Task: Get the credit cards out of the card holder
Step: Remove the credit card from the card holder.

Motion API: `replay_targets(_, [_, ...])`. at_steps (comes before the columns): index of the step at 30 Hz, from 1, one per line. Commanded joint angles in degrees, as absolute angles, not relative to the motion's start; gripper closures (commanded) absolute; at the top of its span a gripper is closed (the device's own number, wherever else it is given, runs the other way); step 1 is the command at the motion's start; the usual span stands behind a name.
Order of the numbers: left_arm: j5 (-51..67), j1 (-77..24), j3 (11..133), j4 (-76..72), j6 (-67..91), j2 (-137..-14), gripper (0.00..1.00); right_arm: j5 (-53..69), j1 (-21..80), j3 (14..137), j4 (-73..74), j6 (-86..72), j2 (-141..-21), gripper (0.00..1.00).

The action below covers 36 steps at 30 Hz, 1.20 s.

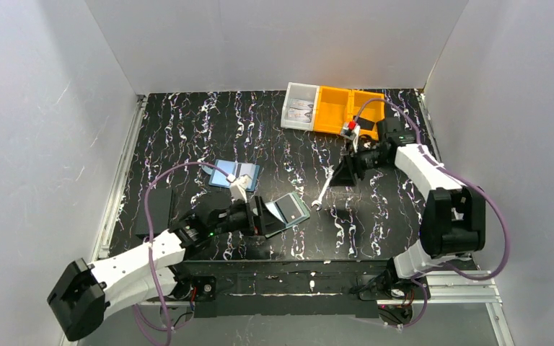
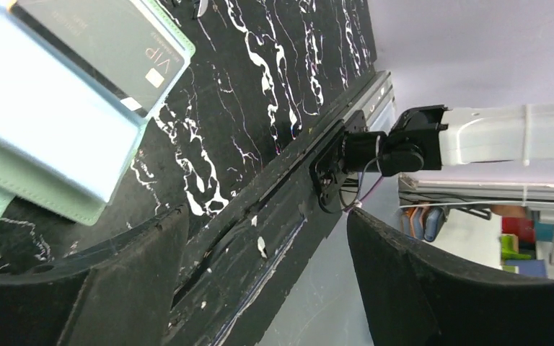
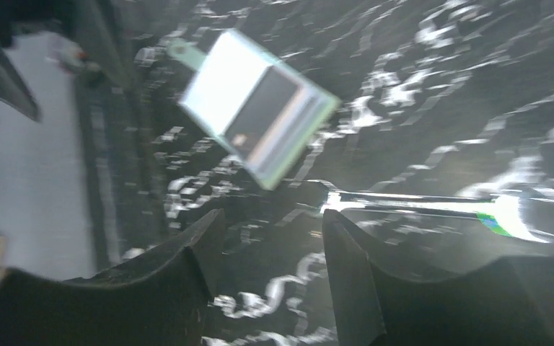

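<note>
The sage-green card holder (image 1: 290, 210) lies open on the black marbled table, near the middle. In the left wrist view the card holder (image 2: 50, 137) fills the upper left, with a dark grey credit card (image 2: 104, 43) marked VIP tucked in one panel. My left gripper (image 1: 258, 216) is just left of the holder; the left gripper (image 2: 267, 216) is open with only the table edge between its fingers. The right wrist view is blurred and shows the holder (image 3: 256, 108) ahead with card edges in its slots. My right gripper (image 1: 342, 177) (image 3: 273, 216) hangs open and empty above the table.
A silver wrench (image 1: 322, 193) (image 3: 418, 204) lies between the holder and the right gripper. A light-blue flat rectangle with a dark stripe (image 1: 234, 174) lies behind the left gripper. An orange bin (image 1: 346, 109) stands at the back. A black box (image 1: 160, 209) sits at the left.
</note>
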<state>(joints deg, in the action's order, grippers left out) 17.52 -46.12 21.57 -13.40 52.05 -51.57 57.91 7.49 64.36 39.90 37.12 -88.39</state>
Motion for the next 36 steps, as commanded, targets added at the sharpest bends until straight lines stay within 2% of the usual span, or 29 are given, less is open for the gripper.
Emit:
replay_targets(1, [6.63, -50.08, 26.68, -10.37, 50.64, -57.20, 0.25, 70.87, 12.82, 60.97, 38.34, 26.06, -94.53, 0.43])
replay_targets(3, [4.90, -50.91, 28.43, -10.45, 51.53, -60.82, 0.26, 67.85, 16.17, 59.83, 36.82, 23.89, -96.22, 0.44])
replay_targets(6, [3.40, -51.54, 30.69, -10.60, 52.49, -65.48, 0.28, 61.76, 19.15, 53.64, 21.42, 9.16, -92.68, 0.41])
replay_targets(8, [2.16, -51.64, 31.32, -10.91, 53.26, -67.36, 0.28, 57.44, 20.56, 49.13, 8.69, 0.03, -88.04, 0.35])
replay_targets(10, [1.21, -51.64, 31.14, -12.17, 53.85, -68.42, 0.29, 52.64, 21.45, 46.09, 2.19, -6.27, -85.16, 0.29])
replay_targets(13, [0.79, -51.68, 30.12, -15.59, 54.49, -69.59, 0.29, 48.93, 21.79, 43.25, -4.78, -13.27, -84.18, 0.27])
replay_targets(22, [-0.95, -51.56, 28.89, -23.36, 54.94, -73.21, 0.36, 48.10, 23.08, 42.25, -10.45, -22.32, -88.87, 0.36])
replay_targets(27, [-3.34, -51.11, 27.64, -24.24, 55.10, -74.59, 0.56, 48.69, 24.22, 41.61, -12.48, -24.31, -90.99, 0.47])
replay_targets(31, [-1.45, -50.28, 27.23, -26.95, 55.32, -77.63, 0.58, 49.63, 25.30, 42.39, -12.01, -23.87, -93.46, 0.55])
replay_targets(36, [2.17, -49.43, 27.16, -30.91, 55.40, -81.59, 0.60, 49.42, 26.46, 42.88, -10.74, -22.49, -95.11, 0.59])
